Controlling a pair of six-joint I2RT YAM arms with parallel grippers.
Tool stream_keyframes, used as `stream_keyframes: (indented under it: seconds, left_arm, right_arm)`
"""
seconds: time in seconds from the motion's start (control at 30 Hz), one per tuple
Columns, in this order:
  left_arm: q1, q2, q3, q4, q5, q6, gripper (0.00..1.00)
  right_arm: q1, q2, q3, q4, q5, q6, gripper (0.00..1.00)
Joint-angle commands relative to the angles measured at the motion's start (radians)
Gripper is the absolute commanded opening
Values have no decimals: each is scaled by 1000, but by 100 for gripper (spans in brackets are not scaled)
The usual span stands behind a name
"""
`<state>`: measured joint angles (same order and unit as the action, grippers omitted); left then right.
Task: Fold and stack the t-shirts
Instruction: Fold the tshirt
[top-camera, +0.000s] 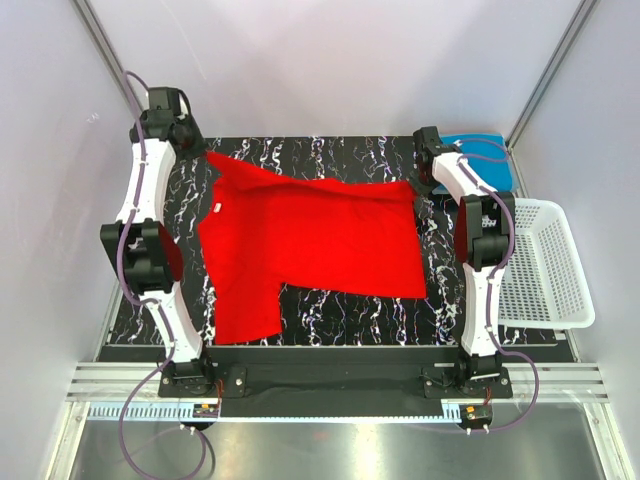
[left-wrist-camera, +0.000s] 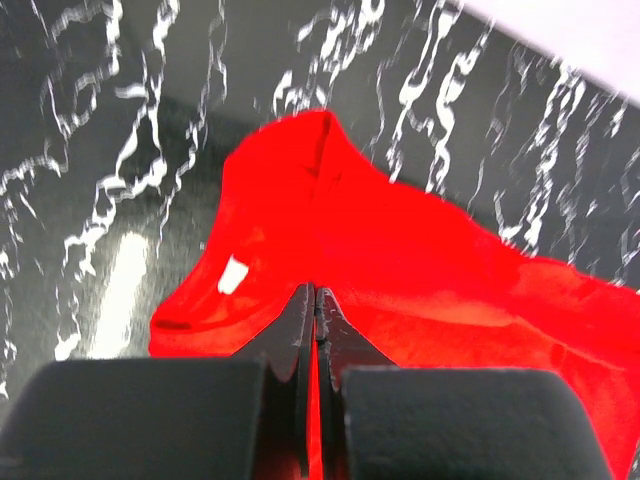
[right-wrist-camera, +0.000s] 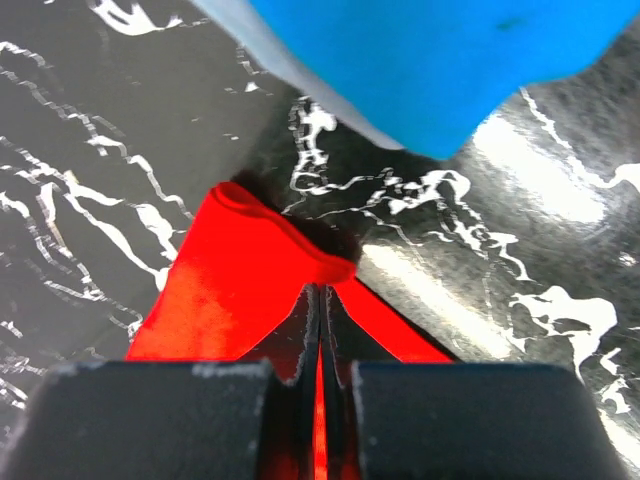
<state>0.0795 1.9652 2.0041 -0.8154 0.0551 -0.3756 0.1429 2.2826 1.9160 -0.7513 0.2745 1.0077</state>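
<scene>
The bright red t-shirt (top-camera: 310, 240) lies spread across the black marbled table, collar to the left, one sleeve hanging toward the front left. My left gripper (top-camera: 195, 145) is shut on its far left corner; in the left wrist view the red cloth (left-wrist-camera: 400, 260) runs out from between the closed fingers (left-wrist-camera: 296, 320). My right gripper (top-camera: 428, 185) is shut on the far right corner; the red cloth (right-wrist-camera: 240, 280) is pinched there. A folded bright blue t-shirt (top-camera: 490, 160) lies at the far right corner and shows in the right wrist view (right-wrist-camera: 430, 60). The grey-blue shirt is not clearly in view.
A white plastic mesh basket (top-camera: 545, 265) stands on the table's right edge. White walls enclose the back and sides. Bare marbled table (top-camera: 350, 315) shows in front of the red shirt.
</scene>
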Motion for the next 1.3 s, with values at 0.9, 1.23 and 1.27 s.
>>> stream_keyframes:
  seconds: [0.9,1.23,1.27]
  left_arm:
    - [57,92,185,54,92,-9,0]
    - [57,75,62,379,219,-80,0]
    - [57,75,52,407,224,-85,0]
  right_arm:
    - [-5,-94,133,271,-104,-202,0]
    - [-22,-57,137,549,-100,-276,0]
    - [-26,-46,138,587,-100,-276,0]
